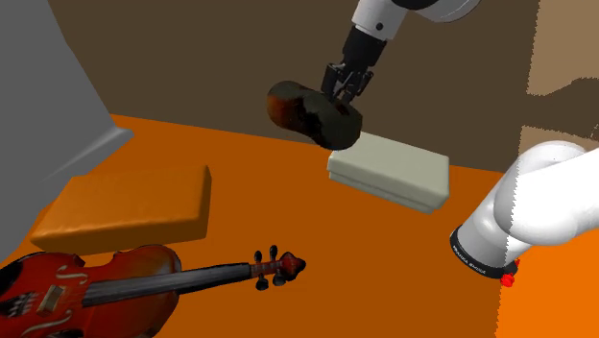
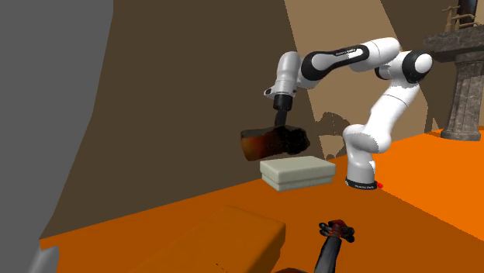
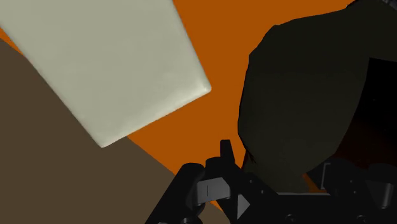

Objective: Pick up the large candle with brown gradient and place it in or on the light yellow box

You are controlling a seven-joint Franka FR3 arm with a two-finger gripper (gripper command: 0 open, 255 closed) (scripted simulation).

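Shoulder view: the hand (image 1: 344, 88) clamps the dark candle (image 1: 309, 111) just above the pale box (image 1: 392, 171). Second exterior view, upper right: a stone pillar (image 2: 465, 89).

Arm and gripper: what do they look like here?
The white Franka arm has smooth rounded links with dark joints. Its base carries a black band with small white lettering and red marks. The all-black two-finger gripper is blocky, without visible cables.

White arm (image 2: 390, 105), dark joints (image 2: 316, 67), black tool (image 1: 341, 93) (red dots (image 1: 509, 279) at the base (image 1: 480, 252)).
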